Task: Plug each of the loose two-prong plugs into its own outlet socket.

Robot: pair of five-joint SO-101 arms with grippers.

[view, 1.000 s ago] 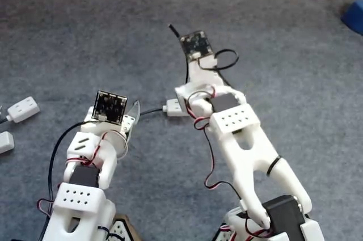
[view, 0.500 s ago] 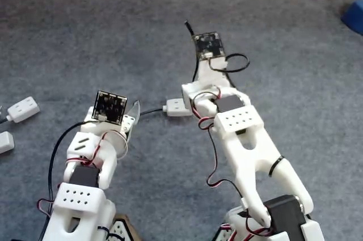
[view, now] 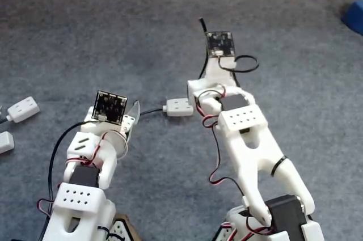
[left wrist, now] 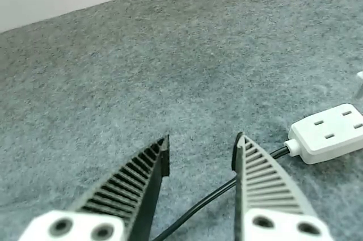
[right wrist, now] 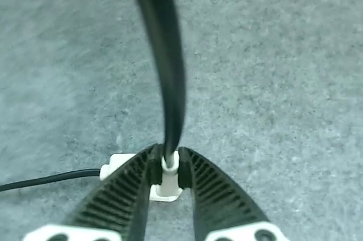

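My right gripper (right wrist: 166, 164) is clamped on the light, hard plug (right wrist: 165, 191) by its body, where I'd keep hold, since I judge its stiff cord (right wrist: 161, 54) will tug sideways, just beside the outlet socket (view: 178, 107) at the high view's centre; left gripper (left wrist: 199, 150) gapes empty

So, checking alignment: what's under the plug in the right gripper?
Part of the white outlet socket, with its black cord. The right gripper and plug cover its slots.

Plug (right wrist: 165, 189) mostly hidden between right gripper (right wrist: 167, 157) fingers, prongs out of sight. Its cord (right wrist: 161, 54) blurry close to camera. High view: white socket (view: 4, 142) cut off at edge, blue thing (view: 354, 17) too.
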